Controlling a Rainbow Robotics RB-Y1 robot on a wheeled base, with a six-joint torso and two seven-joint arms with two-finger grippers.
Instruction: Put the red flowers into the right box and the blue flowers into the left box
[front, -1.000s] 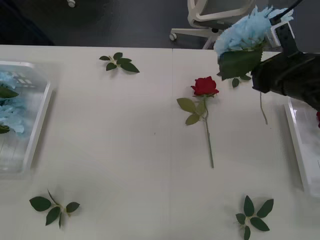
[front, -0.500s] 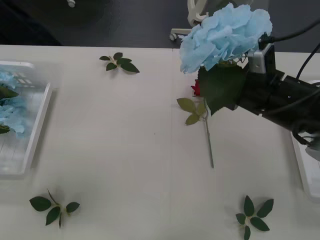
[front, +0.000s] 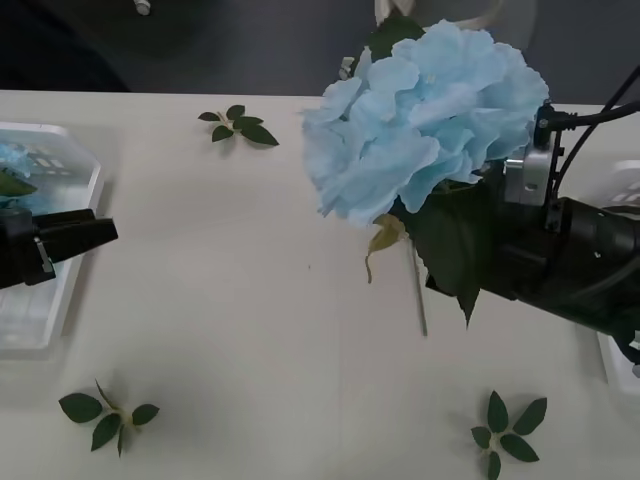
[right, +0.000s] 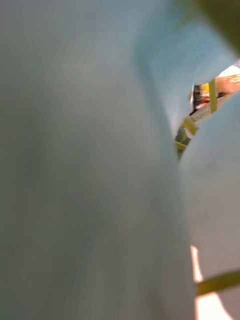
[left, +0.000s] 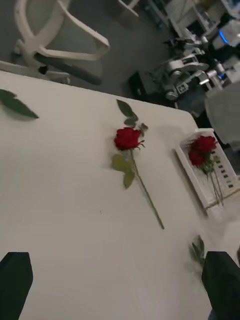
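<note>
The right tool (front: 470, 265) is carrying a blue flower (front: 425, 115) high over the worktop (front: 250, 300), gripping it at the stem. The left tool (front: 75, 238), open and empty, is moving in at nine o'clock over the left box (front: 60, 300). A wise move is keeping the bloom high above the red rose (left: 127, 138) while crossing.

A rose (left: 128, 139) lay on the table (front: 230, 300) mid-way, left of the right box (left: 205, 172), which held two more roses (left: 200, 150); the left box (front: 50, 300) sat far across from it.
</note>
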